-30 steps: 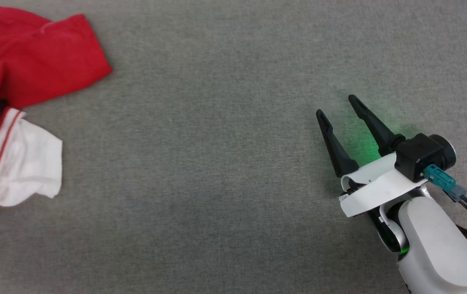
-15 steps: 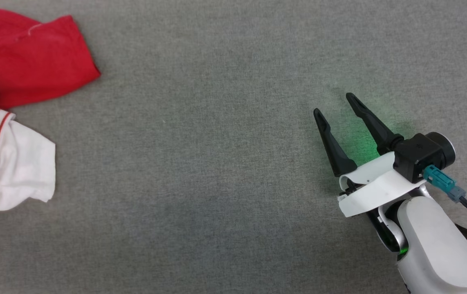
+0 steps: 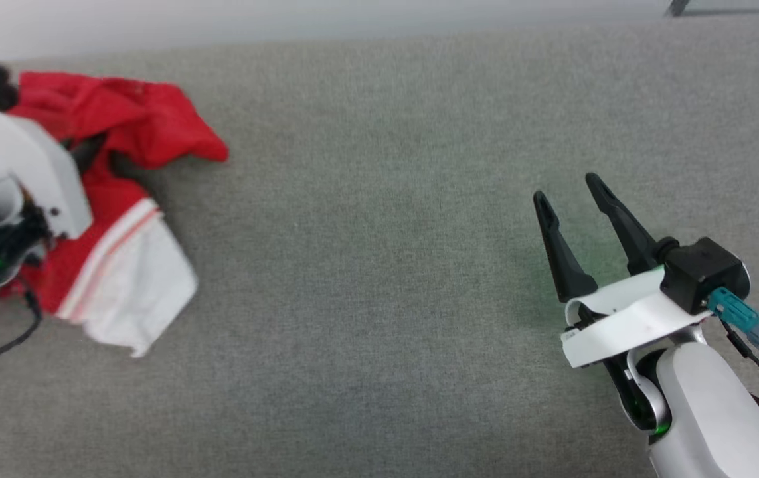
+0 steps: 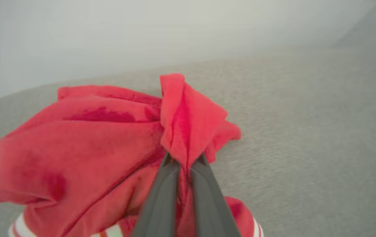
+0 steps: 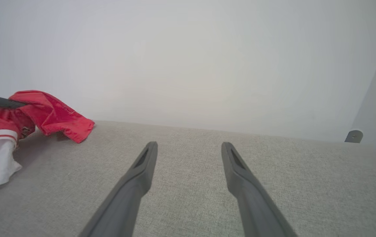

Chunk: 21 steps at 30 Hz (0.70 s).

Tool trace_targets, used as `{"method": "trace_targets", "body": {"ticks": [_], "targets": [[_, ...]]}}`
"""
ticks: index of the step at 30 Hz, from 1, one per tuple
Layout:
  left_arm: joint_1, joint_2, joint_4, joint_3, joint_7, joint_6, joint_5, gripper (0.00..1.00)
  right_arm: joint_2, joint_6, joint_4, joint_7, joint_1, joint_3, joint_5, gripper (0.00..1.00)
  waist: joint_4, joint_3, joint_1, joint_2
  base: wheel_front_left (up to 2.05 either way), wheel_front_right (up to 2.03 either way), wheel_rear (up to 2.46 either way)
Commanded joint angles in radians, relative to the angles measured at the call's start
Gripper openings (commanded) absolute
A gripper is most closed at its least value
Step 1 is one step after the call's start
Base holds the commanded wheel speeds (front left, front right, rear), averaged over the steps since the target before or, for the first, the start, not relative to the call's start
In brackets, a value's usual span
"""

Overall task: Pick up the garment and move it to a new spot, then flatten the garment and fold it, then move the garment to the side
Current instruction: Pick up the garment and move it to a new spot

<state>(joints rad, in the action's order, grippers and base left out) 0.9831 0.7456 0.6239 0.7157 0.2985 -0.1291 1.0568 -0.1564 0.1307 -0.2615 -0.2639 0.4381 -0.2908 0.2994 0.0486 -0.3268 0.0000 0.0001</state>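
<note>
The garment (image 3: 120, 199) lies bunched at the left of the head view, red with a white sleeve (image 3: 140, 299) and striped trim hanging low. My left gripper (image 4: 184, 159) is shut on a raised fold of its red fabric, which puckers up between the fingers. In the head view the left gripper (image 3: 90, 151) is half buried in the cloth, with its pale wrist in front. The garment (image 5: 53, 115) also appears at the left of the right wrist view. My right gripper (image 3: 568, 189) stands open over bare surface at the right, far from the garment, with nothing between its fingers (image 5: 141, 171).
Everything rests on a wide grey fabric surface (image 3: 379, 279). Its far edge meets a pale wall (image 3: 352, 20) just behind the garment. A small grey bracket (image 5: 354, 135) sits at the far right.
My left gripper has shut on the red fabric and pulled a fold upward, bunching the garment. The head camera has shifted, so the left arm and the far wall now show. The right gripper stays open.
</note>
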Motion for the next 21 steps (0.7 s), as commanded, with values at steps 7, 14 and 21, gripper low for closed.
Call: {"method": "trace_targets", "body": {"ticks": [7, 14, 21], "targets": [[0.103, -0.005, -0.202, 0.104, -0.068, -0.002, 0.0, 0.0, 0.022, 0.0, 0.027, 0.0, -0.05, 0.073, 0.011, 1.0, 0.047, 0.058, 0.0, -0.0001, 0.0, 0.0, 0.0], [0.193, -0.067, -0.314, 0.195, -0.023, -0.002, 0.007, 0.0, 0.041, 0.0, 0.064, 0.0, -0.071, 0.146, 0.016, 1.0, 0.117, 0.04, 0.0, -0.0001, 0.0, 0.0, 0.0], [0.245, -0.178, -0.391, 0.306, 0.088, -0.002, 0.071, 0.0, 0.062, 0.0, 0.101, 0.0, -0.093, 0.222, 0.023, 1.0, 0.19, 0.001, 0.0, -0.0001, 0.0, 0.0, 0.0]]}}
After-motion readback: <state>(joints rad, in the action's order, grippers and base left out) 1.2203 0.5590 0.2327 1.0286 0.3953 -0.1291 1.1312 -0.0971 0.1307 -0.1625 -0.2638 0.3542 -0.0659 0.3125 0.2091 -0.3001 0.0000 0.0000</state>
